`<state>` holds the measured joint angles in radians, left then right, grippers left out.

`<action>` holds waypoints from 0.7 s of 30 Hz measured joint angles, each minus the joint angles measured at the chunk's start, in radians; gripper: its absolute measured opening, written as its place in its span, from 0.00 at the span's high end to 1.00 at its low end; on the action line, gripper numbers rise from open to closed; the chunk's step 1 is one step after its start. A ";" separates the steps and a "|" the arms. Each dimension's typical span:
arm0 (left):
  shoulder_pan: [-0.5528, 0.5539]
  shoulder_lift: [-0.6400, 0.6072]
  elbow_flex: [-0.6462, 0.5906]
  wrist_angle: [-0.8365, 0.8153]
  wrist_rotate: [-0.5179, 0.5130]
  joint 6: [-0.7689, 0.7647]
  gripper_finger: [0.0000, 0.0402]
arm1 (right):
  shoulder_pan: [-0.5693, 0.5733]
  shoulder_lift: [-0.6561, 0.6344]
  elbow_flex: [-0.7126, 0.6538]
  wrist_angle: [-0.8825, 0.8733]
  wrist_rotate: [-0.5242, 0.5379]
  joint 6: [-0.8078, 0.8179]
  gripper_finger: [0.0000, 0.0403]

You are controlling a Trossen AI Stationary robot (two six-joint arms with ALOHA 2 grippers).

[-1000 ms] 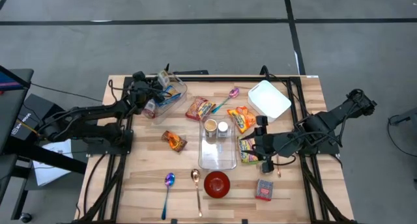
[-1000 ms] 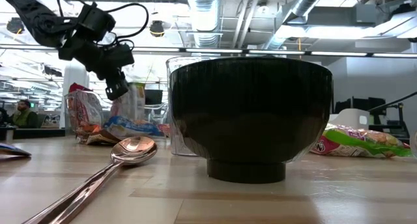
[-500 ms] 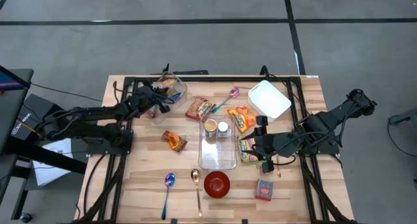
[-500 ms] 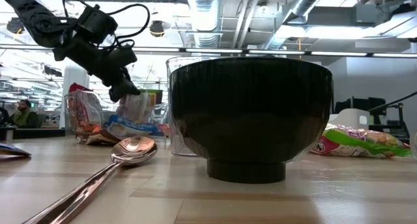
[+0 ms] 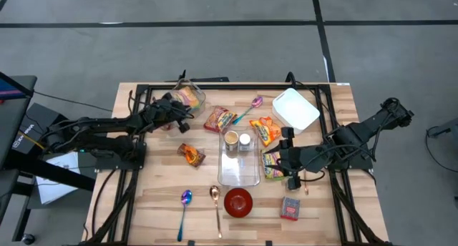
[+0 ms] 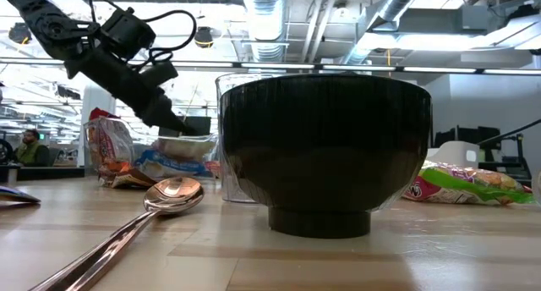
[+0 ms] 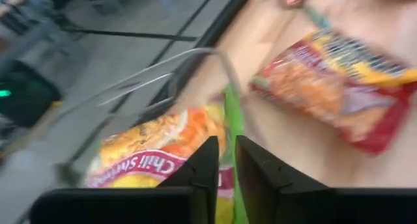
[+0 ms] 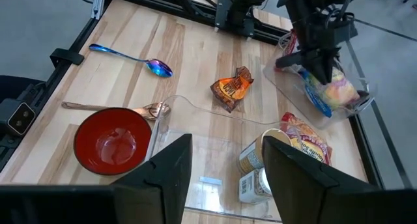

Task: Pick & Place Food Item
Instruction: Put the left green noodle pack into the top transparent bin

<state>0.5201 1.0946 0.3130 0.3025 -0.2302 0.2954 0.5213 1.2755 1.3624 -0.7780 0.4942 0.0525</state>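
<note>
At the table's far left corner, the left gripper reaches into a clear bin, its fingers nearly closed just above the yellow snack packet lying inside; whether they pinch it is unclear. Right gripper waits part-open, empty, beside the clear tray.

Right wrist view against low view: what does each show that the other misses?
Of the two, only the right wrist view shows the two cans in the clear tray. Of the two, only the low view shows the green-and-pink packet and the room's ceiling ducts. Both show the red bowl, the copper spoon and the left gripper at the clear tub of snack bags.
</note>
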 joint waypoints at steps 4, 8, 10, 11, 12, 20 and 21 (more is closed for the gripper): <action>0.000 -0.001 0.000 0.013 0.054 -0.046 0.80 | 0.000 0.000 0.000 0.000 0.000 0.000 0.55; 0.000 -0.002 0.000 0.083 0.044 -0.046 0.75 | 0.000 0.000 0.000 0.000 0.000 0.000 0.55; -0.001 -0.002 0.000 0.122 -0.006 -0.047 0.75 | 0.000 0.000 0.000 0.000 0.000 0.000 0.55; -0.001 -0.002 0.000 0.132 -0.052 -0.051 0.75 | 0.000 0.000 0.000 0.000 0.000 0.000 0.55; 0.000 -0.002 0.000 0.135 -0.102 -0.060 0.76 | 0.000 0.000 0.000 0.000 0.000 0.000 0.55; 0.029 0.000 0.001 0.075 -0.172 -0.126 0.96 | 0.000 0.000 0.000 0.000 0.000 0.000 0.55; 0.036 0.000 0.001 0.071 -0.172 -0.139 0.98 | 0.000 0.000 0.000 0.000 0.000 0.000 0.55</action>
<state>0.5565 1.0950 0.3138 0.3734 -0.4024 0.1560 0.5213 1.2755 1.3625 -0.7780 0.4942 0.0522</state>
